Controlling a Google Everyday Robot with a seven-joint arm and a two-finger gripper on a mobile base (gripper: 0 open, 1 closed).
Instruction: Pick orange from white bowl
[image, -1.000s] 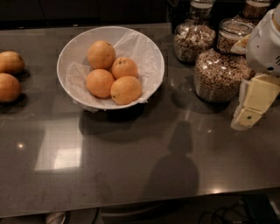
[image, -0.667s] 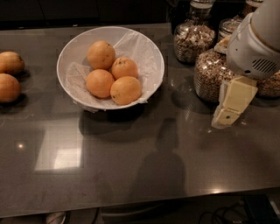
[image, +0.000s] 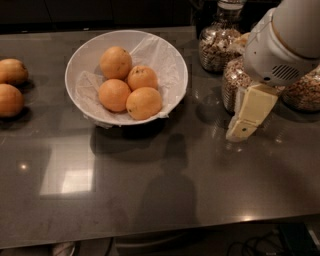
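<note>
The wide white bowl (image: 170, 52), lined with crumpled white paper, sits at the back left of the dark counter. Several oranges lie in it; the nearest to me is at its front right (image: 144, 103). My gripper (image: 244, 129) hangs from the white arm at the right, to the right of the bowl and apart from it, in front of the glass jars. Only one cream finger (image: 252, 111) shows, pointing down and left, well above the counter. It holds nothing that I can see.
Glass jars of grains stand at the back right (image: 217, 41), partly behind my arm (image: 282, 42). Two loose oranges lie at the counter's left edge (image: 10, 100). The counter's front edge runs along the bottom.
My arm and gripper have moved left and forward from the right edge, toward the bowl. The bowl and oranges have not moved.
</note>
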